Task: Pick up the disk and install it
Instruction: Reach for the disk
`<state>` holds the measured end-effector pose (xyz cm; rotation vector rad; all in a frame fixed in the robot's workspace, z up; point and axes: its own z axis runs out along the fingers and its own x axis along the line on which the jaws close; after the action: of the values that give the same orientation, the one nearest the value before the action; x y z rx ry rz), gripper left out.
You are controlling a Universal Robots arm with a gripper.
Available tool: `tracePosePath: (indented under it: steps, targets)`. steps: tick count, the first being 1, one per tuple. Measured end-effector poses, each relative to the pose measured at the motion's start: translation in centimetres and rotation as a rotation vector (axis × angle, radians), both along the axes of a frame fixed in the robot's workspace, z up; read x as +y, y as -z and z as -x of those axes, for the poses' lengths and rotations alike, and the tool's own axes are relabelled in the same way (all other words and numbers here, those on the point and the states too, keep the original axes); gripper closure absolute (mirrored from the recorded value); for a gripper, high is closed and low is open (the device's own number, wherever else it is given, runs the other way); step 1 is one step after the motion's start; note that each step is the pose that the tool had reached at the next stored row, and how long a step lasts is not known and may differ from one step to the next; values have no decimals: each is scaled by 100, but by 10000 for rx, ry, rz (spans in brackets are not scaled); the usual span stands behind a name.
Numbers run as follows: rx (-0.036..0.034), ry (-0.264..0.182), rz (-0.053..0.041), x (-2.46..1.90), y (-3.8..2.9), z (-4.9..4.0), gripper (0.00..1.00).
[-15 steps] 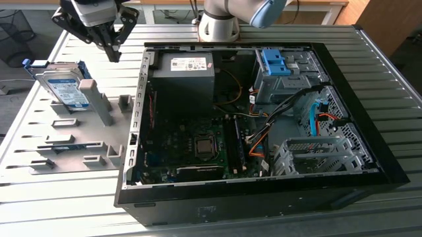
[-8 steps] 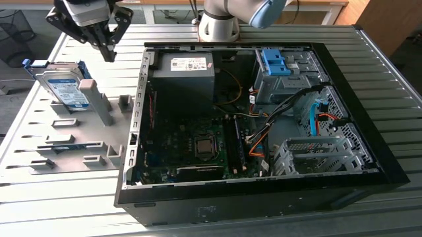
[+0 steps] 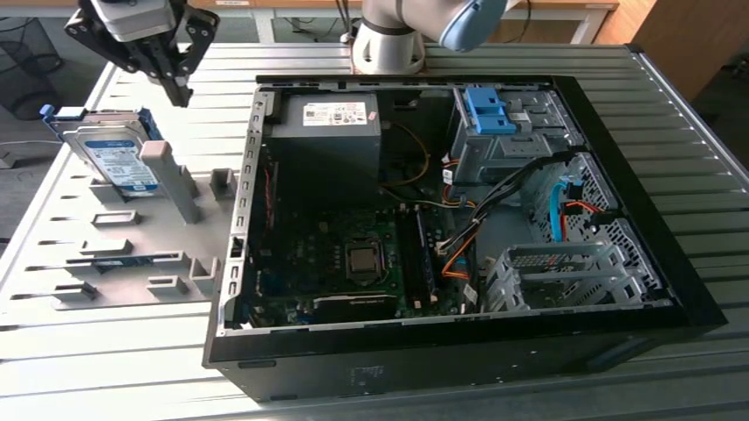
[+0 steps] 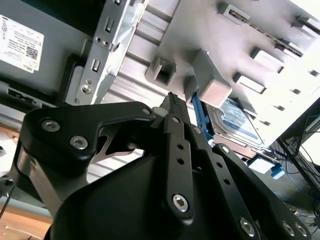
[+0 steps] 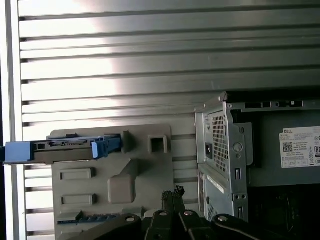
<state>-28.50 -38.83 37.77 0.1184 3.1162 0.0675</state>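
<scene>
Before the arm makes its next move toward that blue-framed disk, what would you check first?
1. The disk stands on edge in the grey holder: ok.
2. The gripper carries nothing and hangs beside the disk, apart from it: ok.
3. The fingers are spread to take the disk: not ok, they are shut together.
4. The computer case lies with its side open: ok.
5. A free slot inside the case for the disk: cannot tell.

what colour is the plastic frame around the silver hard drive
Blue; the frame shows best in the first wrist view.
</scene>
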Motion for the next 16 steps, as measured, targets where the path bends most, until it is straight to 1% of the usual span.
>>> tracePosePath:
  steps: [2,6,7,10,14,15,16]
  targets:
    - [0,-2,0,32,3,48,89]
    - [-1,-2,0,128,11,159,89]
    - [1,-1,1,145,12,195,89]
    - [0,-1,0,175,17,315,89]
    - [3,0,2,202,27,473,89]
    - [14,0,1,209,32,495,89]
    - [55,0,0,218,37,501,89]
